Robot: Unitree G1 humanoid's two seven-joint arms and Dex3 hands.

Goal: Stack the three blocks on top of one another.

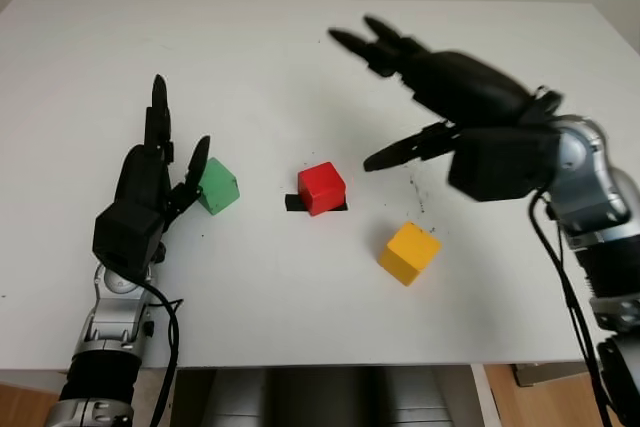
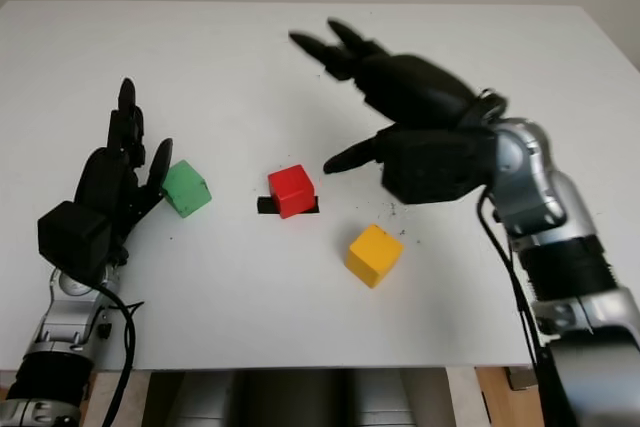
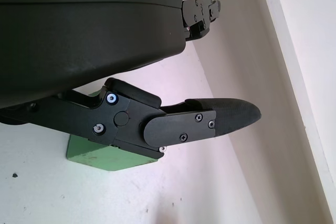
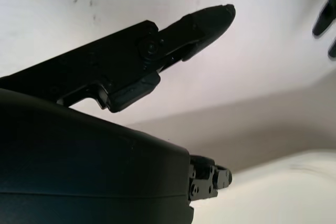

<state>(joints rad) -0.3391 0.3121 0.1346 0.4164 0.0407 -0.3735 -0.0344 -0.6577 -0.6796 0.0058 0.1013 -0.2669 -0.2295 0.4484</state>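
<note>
While unstacked: green block [image 1: 218, 187] beside spread left robot hand [image 1: 160, 172] | right robot hand [image 1: 420, 97] spread, raised.

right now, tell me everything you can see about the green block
The green block is a small cube with plain, matte faces, painted wood or plastic by the look of it. It sits on the white table, turned a little askew, left of the red block and apart from it. The left robot hand is right beside it, open, with a finger at its left edge; whether they touch cannot be told. Nothing is stacked on it.
</note>
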